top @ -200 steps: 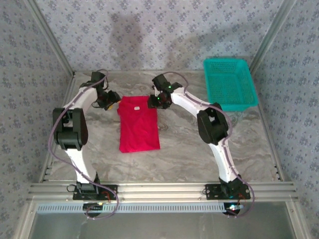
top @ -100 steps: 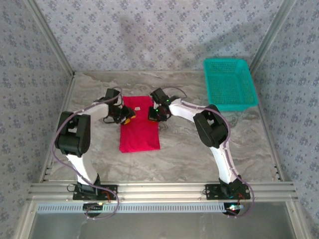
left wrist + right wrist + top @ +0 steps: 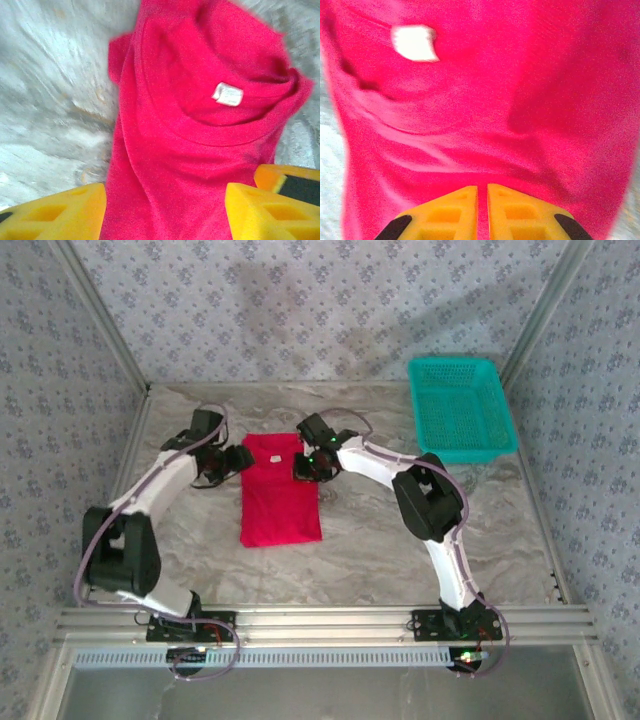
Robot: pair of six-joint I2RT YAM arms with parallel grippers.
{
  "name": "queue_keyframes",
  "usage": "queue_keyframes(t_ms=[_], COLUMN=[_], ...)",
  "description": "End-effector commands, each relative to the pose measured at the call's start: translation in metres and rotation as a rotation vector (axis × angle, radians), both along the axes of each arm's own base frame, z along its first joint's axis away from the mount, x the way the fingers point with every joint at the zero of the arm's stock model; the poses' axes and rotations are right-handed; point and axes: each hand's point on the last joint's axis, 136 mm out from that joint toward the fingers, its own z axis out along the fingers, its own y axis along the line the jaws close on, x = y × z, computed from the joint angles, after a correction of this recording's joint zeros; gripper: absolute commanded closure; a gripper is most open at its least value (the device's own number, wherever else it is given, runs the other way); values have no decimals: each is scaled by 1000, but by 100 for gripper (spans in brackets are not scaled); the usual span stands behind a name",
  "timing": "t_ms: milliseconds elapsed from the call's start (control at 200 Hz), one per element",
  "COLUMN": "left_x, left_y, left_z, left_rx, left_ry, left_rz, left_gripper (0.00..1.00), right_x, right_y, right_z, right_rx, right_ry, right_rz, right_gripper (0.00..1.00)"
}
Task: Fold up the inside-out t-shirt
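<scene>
The inside-out t-shirt (image 3: 280,498), bright red and folded into a long narrow rectangle, lies flat on the marbled grey tabletop (image 3: 390,535), left of centre and nearer the far edge, collar end farthest from the arm bases. The left gripper (image 3: 238,458) sits at the shirt's far-left corner; in its wrist view the yellow fingers (image 3: 55,212) stand wide apart with red cloth between them and the small white tag (image 3: 227,94) ahead. The right gripper (image 3: 304,468) rests over the far-right corner, jaws drawn almost together (image 3: 482,200); whether cloth is pinched cannot be told. A teal mesh basket (image 3: 462,410) occupies the far-right corner.
</scene>
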Motion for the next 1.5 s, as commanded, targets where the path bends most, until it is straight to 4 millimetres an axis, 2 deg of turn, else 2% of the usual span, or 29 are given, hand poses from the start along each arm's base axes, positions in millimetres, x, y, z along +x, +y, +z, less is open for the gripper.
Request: queue_keyframes(t_ms=[0, 50, 110, 200, 245, 330, 390, 465, 550, 640, 810, 989, 1184, 1274, 1364, 1429, 1494], left_x=[-6, -8, -9, -9, -9, -10, -9, -9, -10, -11, -10, -8, -5, -2, 5, 14, 25], left_y=[34, 43, 52, 61, 62, 61, 57, 53, 51, 47, 44, 41, 40, 40, 38, 34, 25], left_z=[14, 10, 6, 2, 2, 3, 6, 10, 13, 17, 14, 10, 6, -2, -18, -31, -46], left_rx=[103, 69, -16, -127, -149, -142, -153, -165, -167, -184, -202, -227, -222, -218, -181, -149, -128], left_ry=[-77, -91, -100, -97, -103, -119, -142, -162, -180, -206, -197, -180, -173, -144, -96, -64, -28], left_rz=[87, 127, 151, 174, 166, 142, 117, 88, 75, 56, 52, 49, 55, 62, 50, 29, -2], left_gripper=[17, 1, 0, 0, 0, 0, 0, 0, 0, 2, 5, 9, 11, 12, 14, 15, 20], right_x=[16, 22, 24, 29, 29, 31, 32, 32, 32, 39, 63, 84, 89, 86, 81, 77, 74], right_y=[12, 11, 10, 7, 6, 5, 4, -1, -14, -30, -45, -40, -27, -25, -22, -20, -20], right_z=[-5, -17, -33, -42, -37, -11, 10, 28, 30, 20, 0, -21, -50, -62, -68, -69, -67], right_rx=[6, -5, -14, -13, -6, 21, 32, 20, -26, -76, -139, -173, -183, -184, -175, -162, -158], right_ry=[-17, 3, 47, 89, 104, 82, 36, -12, -40, -49, -67, -88, -57, -37, -20, -7, -9], right_rz=[20, 11, 8, 8, 17, 32, 49, 74, 75, 54, 14, -12, -1, 7, 25, 46, 63], right_gripper=[84, 84, 84, 83, 83, 79, 71, 52, 38, 35, 34, 33, 32, 33, 41, 57, 67])
